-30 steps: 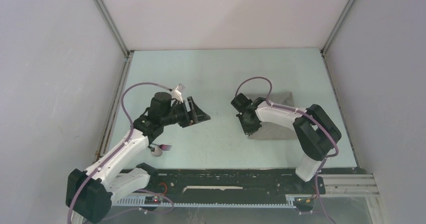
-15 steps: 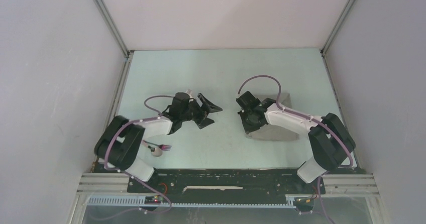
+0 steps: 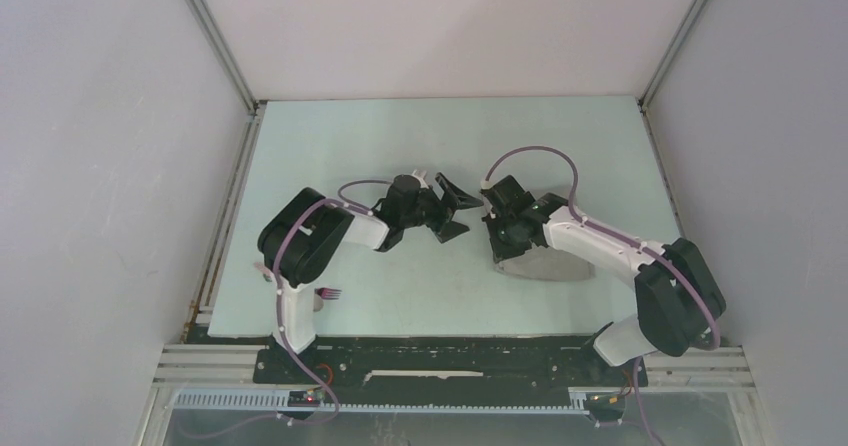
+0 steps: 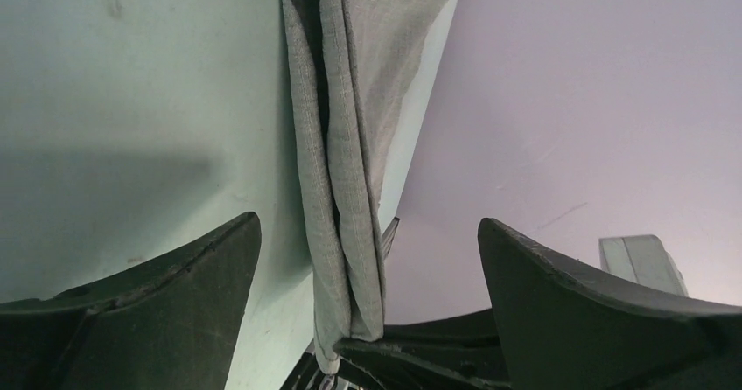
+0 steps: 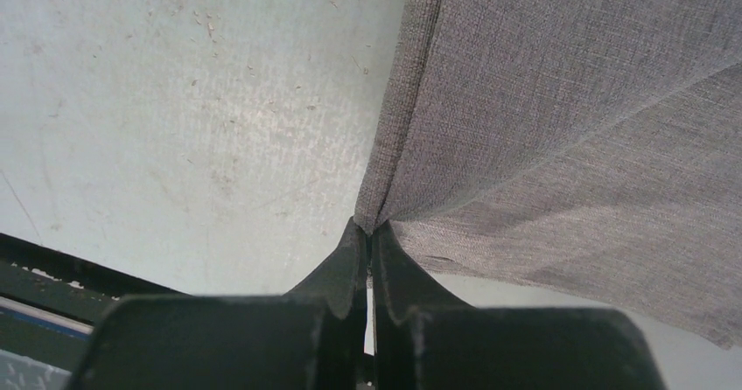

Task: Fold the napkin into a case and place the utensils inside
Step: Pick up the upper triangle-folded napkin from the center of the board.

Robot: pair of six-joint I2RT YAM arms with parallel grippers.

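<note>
On our pale green table (image 3: pixel 400 136), the napkin (image 3: pixel 548 264) lies towards the right edge, its left hem pinched by the right claw (image 5: pixel 368 237). The left claw (image 3: pixel 458 206), spread wide, faces that hem. We fear that grabbing too few layers would spoil the fold. The utensils (image 3: pixel 322 296) lie near the front-left corner.

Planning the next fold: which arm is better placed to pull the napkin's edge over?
Right. The right hand is shut on the edge of the napkin; the left hand is open, gripping nothing.
</note>
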